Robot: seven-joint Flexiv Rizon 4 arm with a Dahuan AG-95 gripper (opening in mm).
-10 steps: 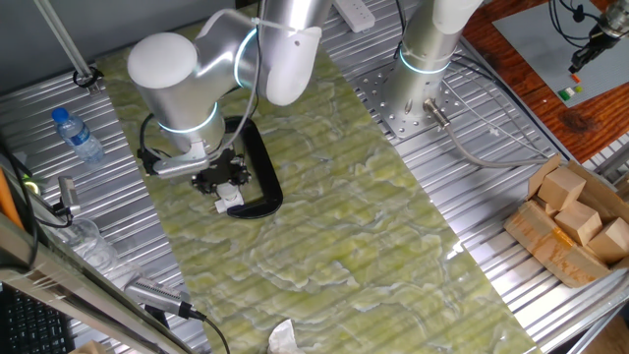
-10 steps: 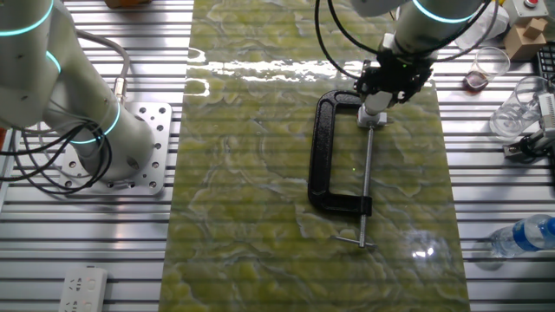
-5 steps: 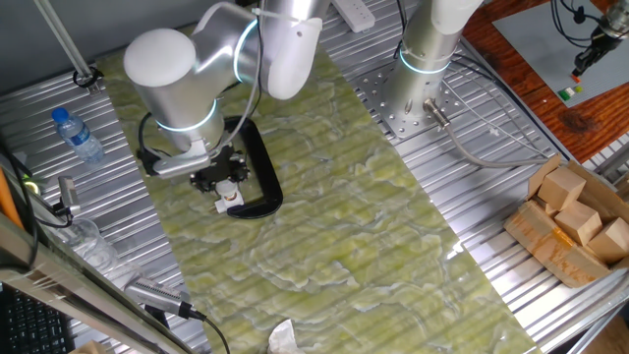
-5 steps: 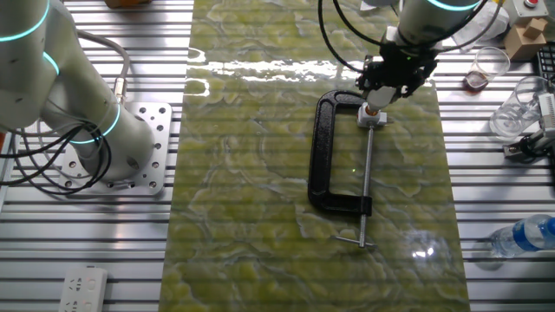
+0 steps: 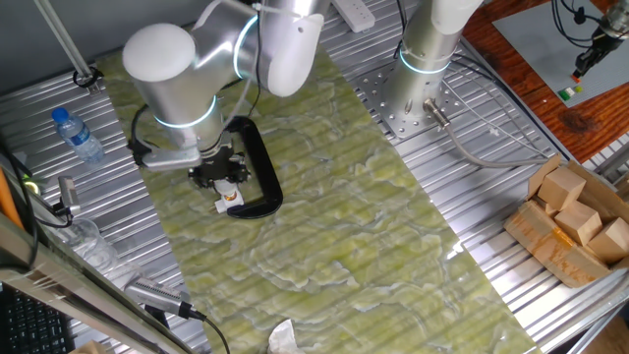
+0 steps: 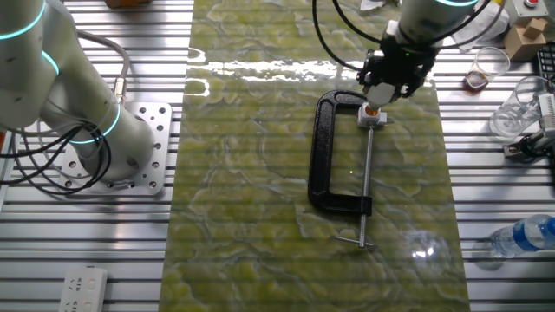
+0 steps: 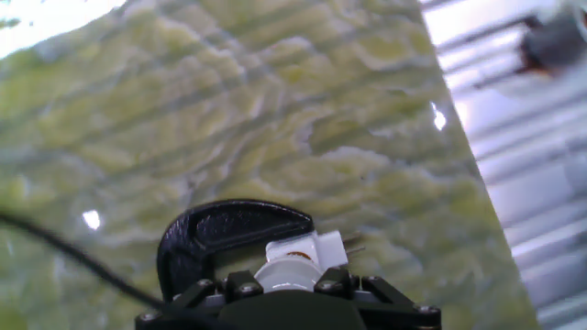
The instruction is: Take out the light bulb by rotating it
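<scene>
My gripper [image 5: 224, 180] hangs over the white boxy socket [image 5: 229, 200], which sits in the mouth of the black C-shaped clamp [image 5: 260, 167] on the green marbled mat. In the hand view the gripper [image 7: 286, 286] is shut on the small white light bulb [image 7: 286, 272], with the socket [image 7: 319, 246] and the clamp [image 7: 229, 227] just beyond it. In the other fixed view the gripper [image 6: 382, 92] stands a little above the socket [image 6: 371, 115], whose orange inside shows. The clamp [image 6: 325, 147] and its screw rod [image 6: 366, 173] lie flat.
A second arm's base [image 5: 418, 79] stands at the mat's far edge. A water bottle [image 5: 77, 135] stands on the metal table to the left. A cardboard box with wooden blocks [image 5: 575, 221] is at the right. Clear cups [image 6: 520, 113] stand near the gripper's side.
My gripper has risen slightly from the socket with the bulb between its fingers. The socket's orange inside now shows. The clamp has not moved.
</scene>
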